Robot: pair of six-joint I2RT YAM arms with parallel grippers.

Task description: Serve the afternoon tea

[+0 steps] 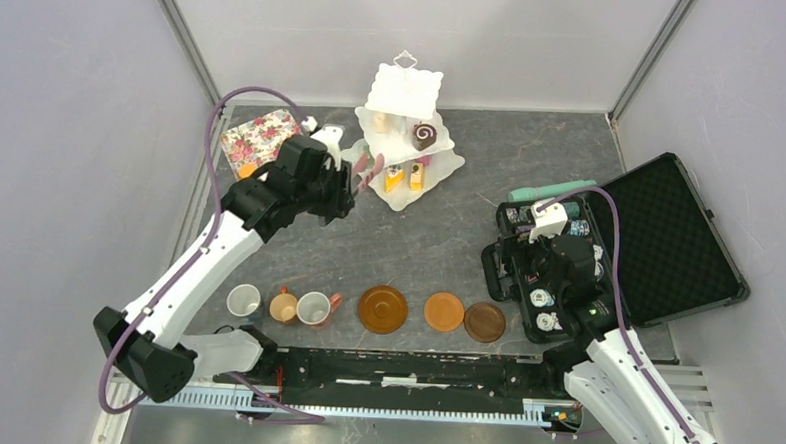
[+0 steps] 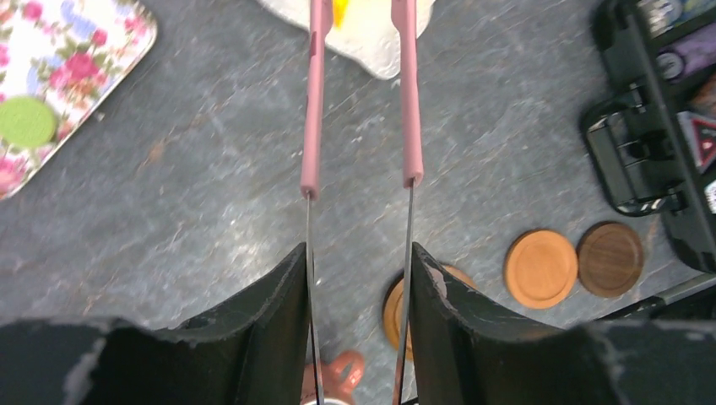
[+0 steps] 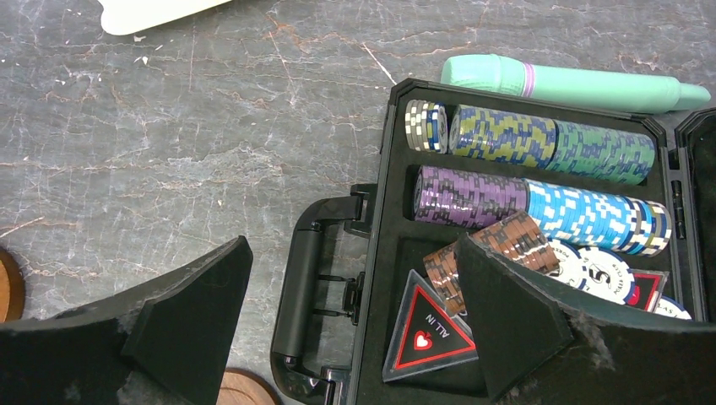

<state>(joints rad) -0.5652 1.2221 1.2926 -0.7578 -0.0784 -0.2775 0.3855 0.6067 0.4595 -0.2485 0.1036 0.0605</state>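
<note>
The white three-tier stand (image 1: 405, 132) stands at the back, with a chocolate swirl cake (image 1: 424, 135) on its middle tier and yellow cakes (image 1: 395, 177) on the bottom tier. My left gripper (image 1: 346, 185) (image 2: 359, 253) is shut on pink-tipped tongs (image 1: 371, 169) (image 2: 311, 126). The tong tips reach the stand's bottom tier beside a yellow cake (image 2: 339, 10); whether they pinch it is cut off. Three mugs (image 1: 283, 305) and three saucers (image 1: 444, 311) (image 2: 540, 267) line the near edge. My right gripper (image 1: 543, 244) (image 3: 350, 245) hangs open over the case handle.
The open black poker chip case (image 1: 659, 239) (image 3: 540, 211) fills the right side, with a mint green cylinder (image 1: 551, 190) (image 3: 574, 84) behind it. A floral tray (image 1: 258, 139) (image 2: 76, 67) holding a green disc (image 2: 25, 121) lies at the back left.
</note>
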